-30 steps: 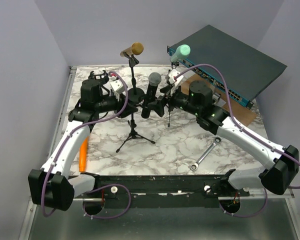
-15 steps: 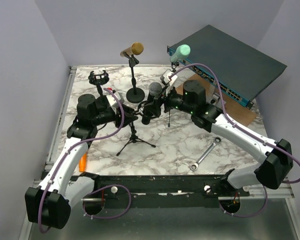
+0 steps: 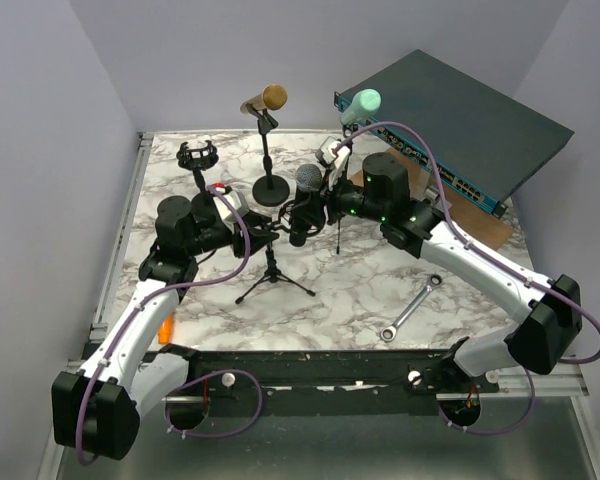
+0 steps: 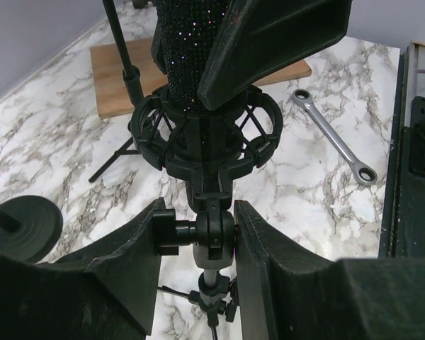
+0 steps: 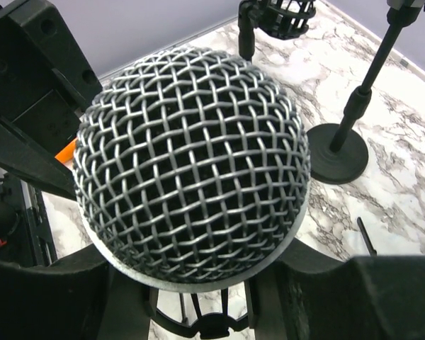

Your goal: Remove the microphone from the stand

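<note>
A black microphone (image 3: 308,180) with a silver mesh head (image 5: 191,163) sits upright in the shock mount (image 4: 145,127) of a small black tripod stand (image 3: 270,278) at the table's middle. My left gripper (image 4: 198,230) is shut on the stand's swivel joint (image 4: 214,230) just below the mount. My right gripper (image 5: 198,287) reaches in from the right, and its fingers (image 5: 340,290) press on the microphone's body under the mesh head. One right finger (image 4: 269,42) lies against the sparkly black body (image 4: 184,42) in the left wrist view. The body is hidden in the right wrist view.
Behind stand a gold microphone (image 3: 265,100) on a round-base stand (image 3: 270,190), a mint microphone (image 3: 360,103) and an empty shock-mount stand (image 3: 198,157). A dark network switch (image 3: 460,120) lies back right on a wooden board (image 3: 485,228). A wrench (image 3: 410,310) and an orange tool (image 3: 165,325) lie near the front.
The right jaws have closed in around the microphone's body. The left arm has shifted toward the near side, keeping its hold on the stand.
</note>
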